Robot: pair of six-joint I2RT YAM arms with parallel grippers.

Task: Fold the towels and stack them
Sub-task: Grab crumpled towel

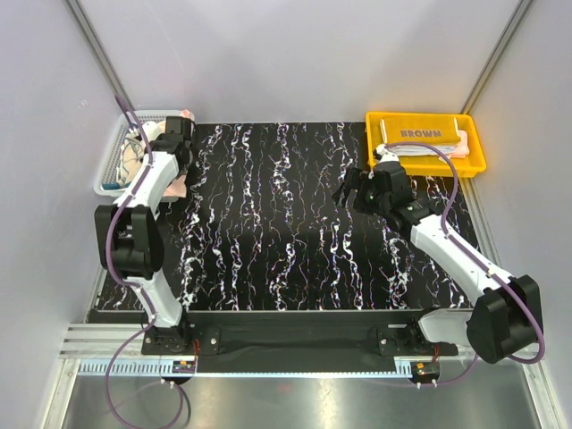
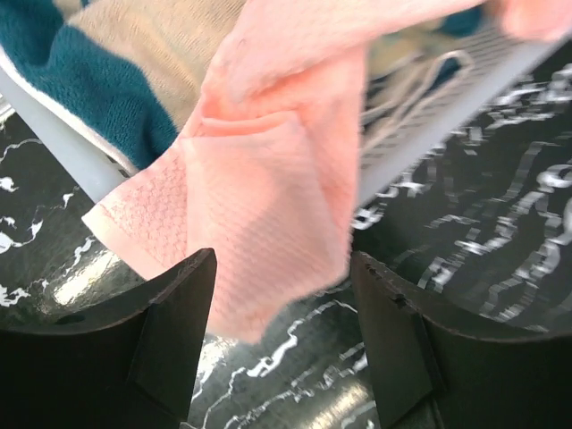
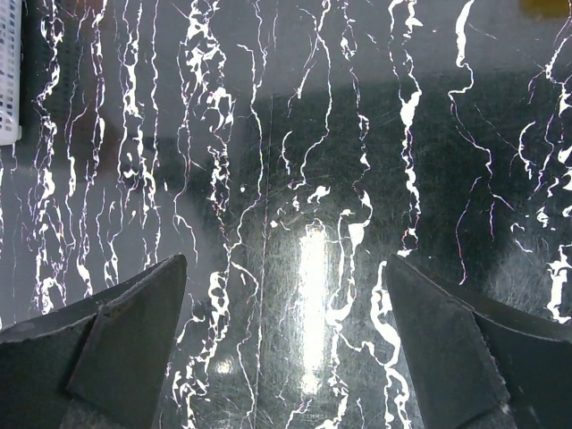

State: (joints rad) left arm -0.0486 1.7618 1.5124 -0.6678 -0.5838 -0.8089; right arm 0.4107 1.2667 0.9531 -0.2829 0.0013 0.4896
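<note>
The left gripper [image 2: 281, 299] is seen at the rim of the white mesh basket [image 1: 109, 174], its jaws spread wide with nothing pinched; a pink towel [image 2: 268, 206] is draped over the basket's edge and hangs loose between the fingers, toward the black marbled table [image 1: 286, 232]; a cream-teal towel [image 2: 98, 71] lies inside the basket; the right gripper [image 3: 286, 268] is held fully open and empty above the table, near the yellow tray [image 1: 478, 163]; in that tray a folded yellow towel [image 1: 420, 134] lettered "BROWN" is laid over other folded cloth
</note>
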